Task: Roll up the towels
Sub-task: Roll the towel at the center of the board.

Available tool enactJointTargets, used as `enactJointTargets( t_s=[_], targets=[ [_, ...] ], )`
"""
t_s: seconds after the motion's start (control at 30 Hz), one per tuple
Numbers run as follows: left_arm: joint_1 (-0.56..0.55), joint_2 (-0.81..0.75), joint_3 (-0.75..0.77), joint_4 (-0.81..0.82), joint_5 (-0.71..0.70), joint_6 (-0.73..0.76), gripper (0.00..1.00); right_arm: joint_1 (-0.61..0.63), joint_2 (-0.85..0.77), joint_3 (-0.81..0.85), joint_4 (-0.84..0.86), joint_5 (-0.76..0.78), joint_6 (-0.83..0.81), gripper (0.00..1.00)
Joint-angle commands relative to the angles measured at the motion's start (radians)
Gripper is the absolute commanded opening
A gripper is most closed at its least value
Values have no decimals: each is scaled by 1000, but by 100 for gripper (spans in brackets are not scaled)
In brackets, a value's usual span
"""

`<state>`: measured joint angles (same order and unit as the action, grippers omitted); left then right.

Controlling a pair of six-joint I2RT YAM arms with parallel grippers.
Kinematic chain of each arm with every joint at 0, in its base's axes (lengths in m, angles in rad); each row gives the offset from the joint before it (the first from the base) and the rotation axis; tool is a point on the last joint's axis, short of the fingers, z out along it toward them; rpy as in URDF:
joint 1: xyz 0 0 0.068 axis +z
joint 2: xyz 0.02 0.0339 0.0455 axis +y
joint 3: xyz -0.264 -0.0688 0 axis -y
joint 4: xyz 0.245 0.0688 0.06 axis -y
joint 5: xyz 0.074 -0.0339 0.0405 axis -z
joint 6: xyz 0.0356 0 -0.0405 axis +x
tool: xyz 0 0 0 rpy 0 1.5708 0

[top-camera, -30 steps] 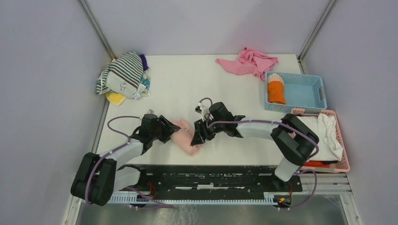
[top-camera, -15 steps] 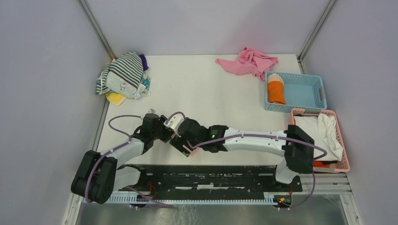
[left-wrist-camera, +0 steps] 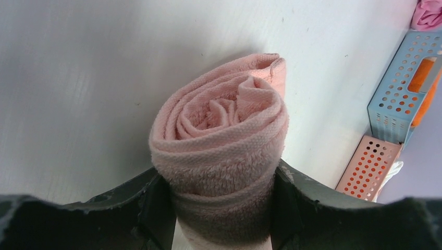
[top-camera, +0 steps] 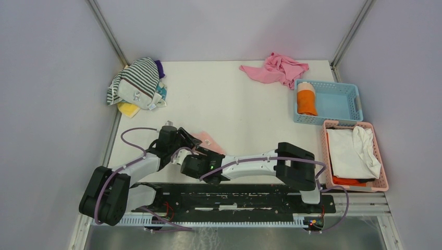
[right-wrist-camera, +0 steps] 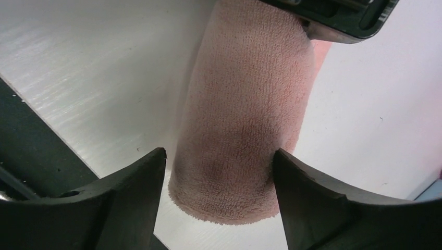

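Note:
The pale pink towel (left-wrist-camera: 224, 135) is rolled into a tight roll near the table's front left (top-camera: 212, 143). My left gripper (left-wrist-camera: 220, 174) is shut on one end of the roll; it shows in the top view (top-camera: 187, 141). My right gripper (right-wrist-camera: 219, 156) is open and straddles the roll's other end (right-wrist-camera: 245, 104), its right finger touching the cloth and its left finger a little apart; it is close beside the left gripper (top-camera: 194, 156). The orange towel (top-camera: 306, 99) lies rolled in the blue basket (top-camera: 348, 101).
A pile of striped cloth (top-camera: 136, 83) sits at the back left and a crumpled pink cloth (top-camera: 276, 69) at the back. A pink basket (top-camera: 378, 156) with white cloth stands at the right. The black base rail (top-camera: 229, 195) runs along the near edge.
My right arm has turned its gripper at the towel's near end beside the left gripper. The left gripper has stayed put on the roll.

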<state>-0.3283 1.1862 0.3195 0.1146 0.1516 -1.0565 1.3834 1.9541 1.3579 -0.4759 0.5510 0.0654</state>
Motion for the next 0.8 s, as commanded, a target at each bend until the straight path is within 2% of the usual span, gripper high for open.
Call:
enactJointTargets(
  t_s=[0.0, 0.17, 0.33, 0.53, 0.77],
  targets=[
    [-9, 28, -3, -80, -17, 61, 63, -13, 47, -26, -48, 30, 32, 77],
    [-9, -8, 19, -100, -8, 61, 71, -58, 10, -106, -19, -94, 67, 54],
    [-6, -79, 22, -119, -11, 40, 78, -135, -91, -218, 67, -349, 114, 31],
    [-2, -135, 6, -125, 1, 25, 80, -270, -178, -340, 212, -692, 190, 29],
    [0, -86, -13, -80, 7, 17, 80, -395, -149, -392, 318, -988, 283, 29]
  ],
)
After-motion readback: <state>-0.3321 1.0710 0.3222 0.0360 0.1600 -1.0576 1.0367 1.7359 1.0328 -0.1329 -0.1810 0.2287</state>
